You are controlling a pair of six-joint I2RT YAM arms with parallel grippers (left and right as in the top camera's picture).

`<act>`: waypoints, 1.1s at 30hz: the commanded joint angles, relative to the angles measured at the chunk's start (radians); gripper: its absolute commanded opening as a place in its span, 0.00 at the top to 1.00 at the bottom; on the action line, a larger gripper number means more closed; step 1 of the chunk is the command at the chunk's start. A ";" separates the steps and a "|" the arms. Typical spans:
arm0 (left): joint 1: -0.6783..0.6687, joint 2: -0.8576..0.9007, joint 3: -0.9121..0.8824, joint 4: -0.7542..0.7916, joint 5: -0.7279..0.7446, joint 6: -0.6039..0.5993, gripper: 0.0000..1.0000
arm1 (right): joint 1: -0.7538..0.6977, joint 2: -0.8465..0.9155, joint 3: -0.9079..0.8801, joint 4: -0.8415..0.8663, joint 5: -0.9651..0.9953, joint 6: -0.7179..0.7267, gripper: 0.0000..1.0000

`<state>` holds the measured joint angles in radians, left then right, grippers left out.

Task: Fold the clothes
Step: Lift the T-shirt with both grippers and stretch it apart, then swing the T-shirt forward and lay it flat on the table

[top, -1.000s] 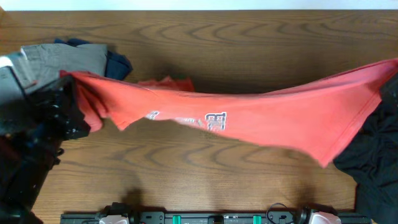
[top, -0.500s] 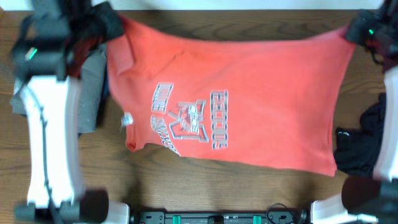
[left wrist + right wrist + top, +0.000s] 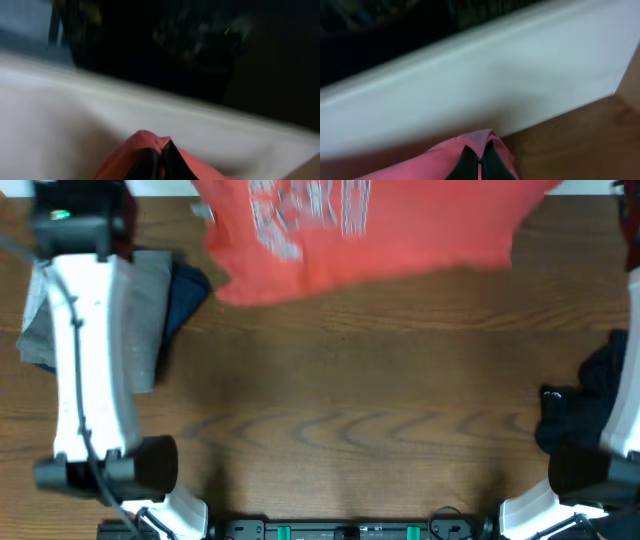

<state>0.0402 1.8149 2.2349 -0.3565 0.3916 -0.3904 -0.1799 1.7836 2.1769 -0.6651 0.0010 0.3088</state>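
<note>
Two grippers are seen pressed together on cloth. The left gripper (image 3: 163,152) is shown in its wrist view with dark fingers (image 3: 172,161) narrowed to a thin slit. A fold of the coral-red T-shirt (image 3: 400,250) is pinched between them and bunched over the tips. The right gripper (image 3: 480,154) is likewise narrowed to a hairline gap, and a pinkish-red edge of the same shirt is clamped in it, humped just above the fingertips.

In the overhead view the T-shirt is spread wide along the far edge of the wooden table (image 3: 350,410). Its upper part is cut off by the top of the frame. White lettering (image 3: 305,210) is smeared by blur and cannot be read. Whether the lower hem touches the wood cannot be told. Neither gripper can be made out from above, as both ends of the shirt run out of frame.

The white left arm (image 3: 85,350) is laid across a grey garment (image 3: 150,290), with a blue garment (image 3: 188,285) just beside it. Only a sliver of the right arm (image 3: 628,380) is seen at the right edge, beside a black garment (image 3: 580,400).

Both wrist views are heavily blurred. A white band (image 3: 470,85) is seen behind the fingers, and the dark area beyond it cannot be identified.
</note>
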 commanded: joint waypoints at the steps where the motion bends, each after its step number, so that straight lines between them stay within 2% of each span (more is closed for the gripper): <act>1: 0.015 -0.057 0.124 -0.147 0.031 0.002 0.94 | -0.010 -0.027 0.067 -0.084 0.071 -0.037 0.98; 4: 0.007 -0.070 0.127 -0.380 0.098 0.050 0.94 | -0.010 -0.025 0.064 -0.265 0.153 -0.045 0.99; 9: -0.015 -0.056 0.092 -0.903 0.109 0.159 0.94 | -0.010 -0.001 0.004 -0.571 0.267 -0.045 0.99; 14: -0.041 -0.027 -0.040 -1.178 0.093 0.222 0.94 | -0.010 0.008 -0.162 -0.702 0.283 -0.045 0.99; 23: -0.129 -0.031 -0.502 -1.296 0.094 0.343 0.94 | -0.024 0.008 -0.515 -0.805 0.280 -0.004 0.99; 28: -0.169 -0.080 -0.781 -1.262 0.072 0.356 0.94 | -0.051 0.003 -0.683 -0.844 0.279 0.064 0.99; 33: -0.173 -0.200 -1.029 -1.200 0.042 0.334 0.94 | -0.084 -0.016 -0.826 -0.824 0.280 0.095 0.99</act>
<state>-0.1337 1.7180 1.2976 -1.5650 0.4625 -0.0582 -0.2424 1.7870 1.4094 -1.4986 0.2600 0.3573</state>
